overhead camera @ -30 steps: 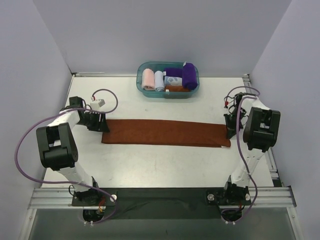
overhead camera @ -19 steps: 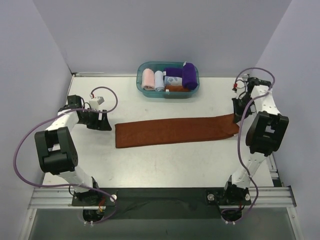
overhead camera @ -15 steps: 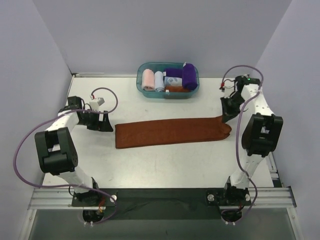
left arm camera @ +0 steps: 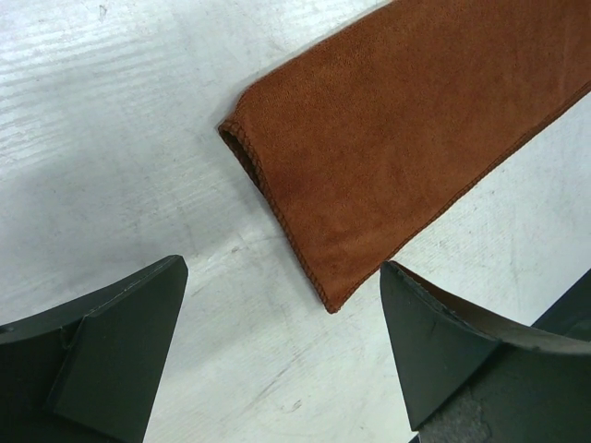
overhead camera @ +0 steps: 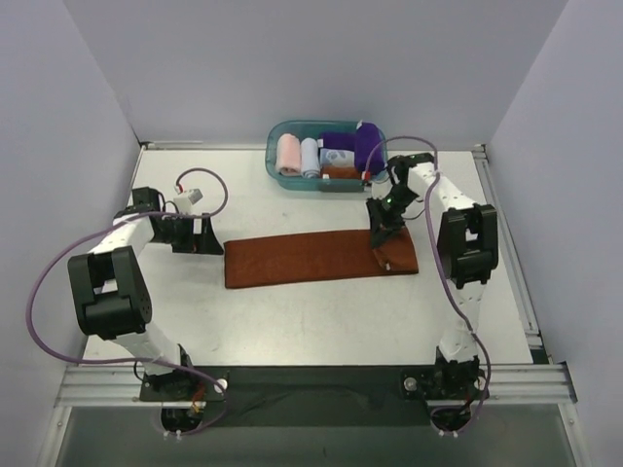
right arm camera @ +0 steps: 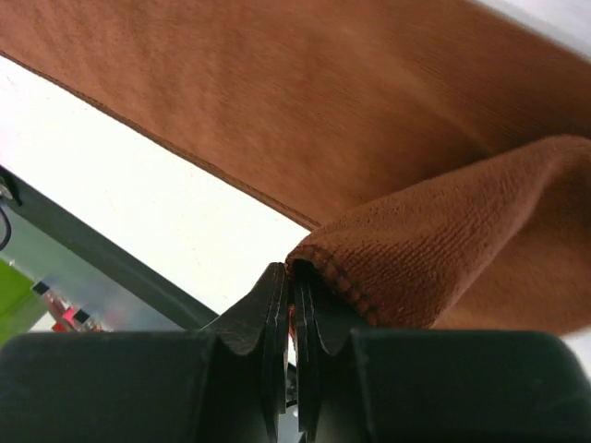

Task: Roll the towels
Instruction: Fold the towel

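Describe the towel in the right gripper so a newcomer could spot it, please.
On the table, in front of the teal bin, a long strip lies flat. It is the rust-brown towel, the only cloth outside the bin, one end pinched by the right gripper.

Nothing here carries writing I can read: no legible labels, brands, numbers or signs show on anything in any of the views.

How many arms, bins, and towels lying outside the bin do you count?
Arms: 2, the left arm and the right arm
Bin: 1
Towel outside the bin: 1
Total: 4
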Controlling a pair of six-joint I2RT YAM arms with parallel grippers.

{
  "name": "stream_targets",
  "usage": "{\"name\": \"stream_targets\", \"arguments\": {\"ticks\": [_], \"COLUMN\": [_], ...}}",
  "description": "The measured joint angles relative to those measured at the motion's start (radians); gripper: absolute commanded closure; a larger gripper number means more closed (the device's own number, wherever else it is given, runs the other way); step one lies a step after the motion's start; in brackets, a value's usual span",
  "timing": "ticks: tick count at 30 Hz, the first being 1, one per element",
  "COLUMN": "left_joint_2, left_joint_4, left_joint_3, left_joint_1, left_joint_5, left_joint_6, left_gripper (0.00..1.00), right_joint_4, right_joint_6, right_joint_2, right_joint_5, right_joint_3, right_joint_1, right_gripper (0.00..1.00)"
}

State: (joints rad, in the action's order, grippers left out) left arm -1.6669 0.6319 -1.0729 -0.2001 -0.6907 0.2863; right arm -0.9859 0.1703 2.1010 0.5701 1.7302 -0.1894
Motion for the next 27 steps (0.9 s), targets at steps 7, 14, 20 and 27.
{"name": "stream_targets", "arguments": {"ticks": [7,14,20,27], "left_joint_2": [-0.027,-0.032,-0.033,-0.041], "left_joint_4": [0.002,0.003,0.003,0.003], "left_joint_3": [0.0,0.0,0.0,0.0], "left_joint_1": [0.0,0.0,0.0,0.0], "left_joint_5": [0.001,0.002,0.005,0.005], "left_joint_6": [-0.032,-0.043,-0.043,-0.043], "left_gripper": [0.03,0.03,0.03,0.03], "right_joint_4": [0.02,0.047,0.055,0.056], "right_joint_6": [-0.049,-0.096,-0.119,-0.13], "right_joint_2": [0.069,0.125,0.16,0.189], "right_joint_5": [0.028,0.042,0.048,0.051], "right_joint_3": [0.056,0.136,0.152,0.167], "right_joint_1": [-0.116,-0.166,-0.187,-0.228], "right_gripper": [1.0,1.0,1.0,1.0]}}
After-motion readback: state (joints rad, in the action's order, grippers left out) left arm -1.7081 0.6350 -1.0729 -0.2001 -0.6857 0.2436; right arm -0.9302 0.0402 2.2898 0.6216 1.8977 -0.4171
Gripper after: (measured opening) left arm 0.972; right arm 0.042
